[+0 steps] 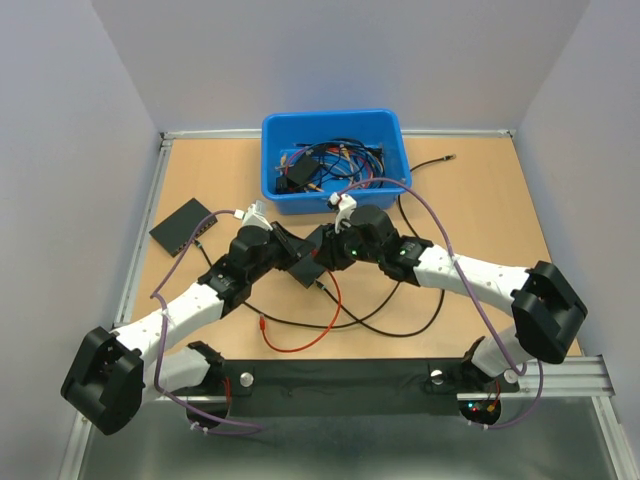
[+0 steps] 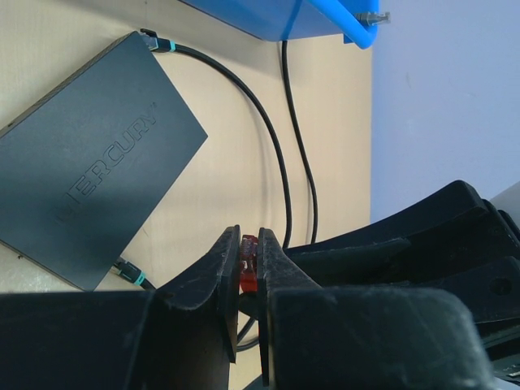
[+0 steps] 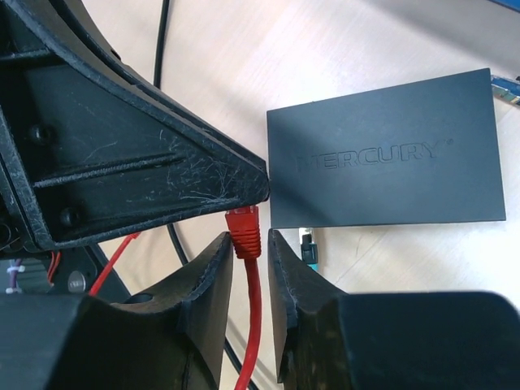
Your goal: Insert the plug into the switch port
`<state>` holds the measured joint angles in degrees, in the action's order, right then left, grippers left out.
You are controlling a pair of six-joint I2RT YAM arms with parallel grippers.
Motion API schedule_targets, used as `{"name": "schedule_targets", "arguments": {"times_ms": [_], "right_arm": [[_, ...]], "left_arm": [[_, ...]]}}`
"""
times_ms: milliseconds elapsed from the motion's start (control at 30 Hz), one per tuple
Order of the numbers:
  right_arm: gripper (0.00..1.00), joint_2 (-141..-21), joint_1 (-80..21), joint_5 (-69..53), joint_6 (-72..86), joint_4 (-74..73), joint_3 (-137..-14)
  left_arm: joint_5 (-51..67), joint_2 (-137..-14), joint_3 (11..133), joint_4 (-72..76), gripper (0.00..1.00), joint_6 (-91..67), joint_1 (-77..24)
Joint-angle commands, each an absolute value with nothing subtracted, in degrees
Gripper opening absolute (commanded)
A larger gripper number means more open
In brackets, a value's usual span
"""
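The plug [image 2: 249,262] has a red boot and ends a thin red cable [image 1: 327,300]. My left gripper [image 2: 249,237] is shut on it, its jaws pinching the plug's tip. In the right wrist view the plug [image 3: 244,231] stands between the fingers of my right gripper [image 3: 250,241]. That gripper is open a little, with a small gap on the plug's right side. The dark switch [image 1: 184,226] lies mid-table under the grippers, also seen in the left wrist view [image 2: 89,162] and right wrist view [image 3: 382,154]. Both grippers [image 1: 305,260] meet mid-table, hiding the plug from above.
A blue bin [image 1: 272,160] full of cables stands at the back. Thin black cables [image 1: 400,325] loop over the table. Black cables with teal-banded plugs [image 2: 130,273] sit at the switch's sides. A raised rail [image 1: 140,250] borders the table's left edge.
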<state>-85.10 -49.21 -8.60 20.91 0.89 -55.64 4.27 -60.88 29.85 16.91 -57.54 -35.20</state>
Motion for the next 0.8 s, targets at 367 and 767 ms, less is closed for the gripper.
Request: {"name": "schedule_targets", "arguments": {"times_ms": [367,767], "right_arm": [[0.14,-82.27,-49.48,-7.39,20.83,3.78,-55.2],[0.03,-75.68,-49.48,-4.66,20.65,3.34,-47.56]], "left_arm": [[4.48,-60.29,31.73,19.42,0.0,-57.48,-35.42],[3.69,-61.61,31.03,16.79,0.42,-55.29,-35.25]]}}
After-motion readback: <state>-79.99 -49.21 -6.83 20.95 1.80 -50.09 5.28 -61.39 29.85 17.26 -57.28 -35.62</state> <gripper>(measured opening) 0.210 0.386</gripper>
